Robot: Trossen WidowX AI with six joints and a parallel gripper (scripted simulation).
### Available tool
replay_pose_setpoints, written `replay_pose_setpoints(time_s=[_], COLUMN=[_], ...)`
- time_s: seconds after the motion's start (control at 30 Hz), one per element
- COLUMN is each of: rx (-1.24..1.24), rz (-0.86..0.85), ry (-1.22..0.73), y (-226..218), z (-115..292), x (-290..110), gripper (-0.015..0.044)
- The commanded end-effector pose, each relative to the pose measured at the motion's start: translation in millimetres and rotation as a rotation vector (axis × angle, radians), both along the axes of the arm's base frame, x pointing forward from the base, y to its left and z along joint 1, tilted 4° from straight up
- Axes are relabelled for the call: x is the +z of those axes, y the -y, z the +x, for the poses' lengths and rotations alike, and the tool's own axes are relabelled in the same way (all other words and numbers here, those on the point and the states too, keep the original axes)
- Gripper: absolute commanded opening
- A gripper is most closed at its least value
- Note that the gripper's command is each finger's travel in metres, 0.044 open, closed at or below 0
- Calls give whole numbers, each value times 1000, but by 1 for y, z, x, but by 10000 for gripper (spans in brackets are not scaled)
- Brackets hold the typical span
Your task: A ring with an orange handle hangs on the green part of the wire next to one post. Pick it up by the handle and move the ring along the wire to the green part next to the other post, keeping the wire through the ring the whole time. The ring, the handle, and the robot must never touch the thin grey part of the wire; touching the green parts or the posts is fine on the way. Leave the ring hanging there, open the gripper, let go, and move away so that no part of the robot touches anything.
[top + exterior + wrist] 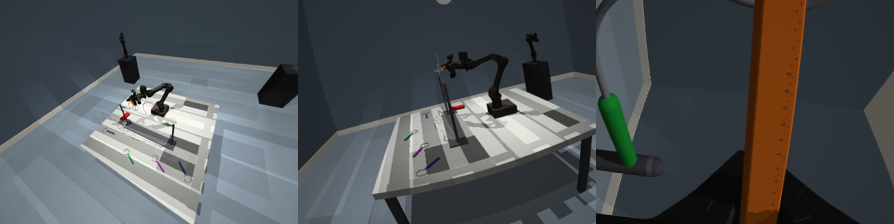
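My gripper (131,100) (446,66) (750,160) is shut on the orange handle (132,103) (443,68) (773,100), high above the table near the far-left post (123,114). The ring (135,107) (438,71) is at the handle's far end; only its grey edge (816,4) shows at the top of the wrist view. The green part (124,107) (618,131) beside that post is left of the handle in the wrist view, apart from it. The grey wire (146,113) curves up from it. The other green part (169,124) is beside the right post (172,134). Whether the wire runs through the ring is too small to tell.
The posts stand on a dark base (149,134) (453,130). A red block (126,116) (458,107) is by the far-left post. Several loose rings with handles, such as a green (130,159) and a magenta one (160,166), lie on the table beyond the base.
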State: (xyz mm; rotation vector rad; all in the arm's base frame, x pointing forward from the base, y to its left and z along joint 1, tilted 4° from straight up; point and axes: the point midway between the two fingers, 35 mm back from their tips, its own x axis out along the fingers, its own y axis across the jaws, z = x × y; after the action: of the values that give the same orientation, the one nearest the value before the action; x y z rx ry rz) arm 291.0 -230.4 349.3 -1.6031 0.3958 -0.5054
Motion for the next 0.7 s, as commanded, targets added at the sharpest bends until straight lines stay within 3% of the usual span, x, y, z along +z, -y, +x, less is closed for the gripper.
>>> replay_pose_setpoints(time_s=[0.0,0.33,0.67], rx=[2,1,-1], rz=[-24,56,249], ry=[-3,4,16], y=[1,3,1], z=[0,0,0], x=[-2,-22,-54], gripper=[-150,-150,-150])
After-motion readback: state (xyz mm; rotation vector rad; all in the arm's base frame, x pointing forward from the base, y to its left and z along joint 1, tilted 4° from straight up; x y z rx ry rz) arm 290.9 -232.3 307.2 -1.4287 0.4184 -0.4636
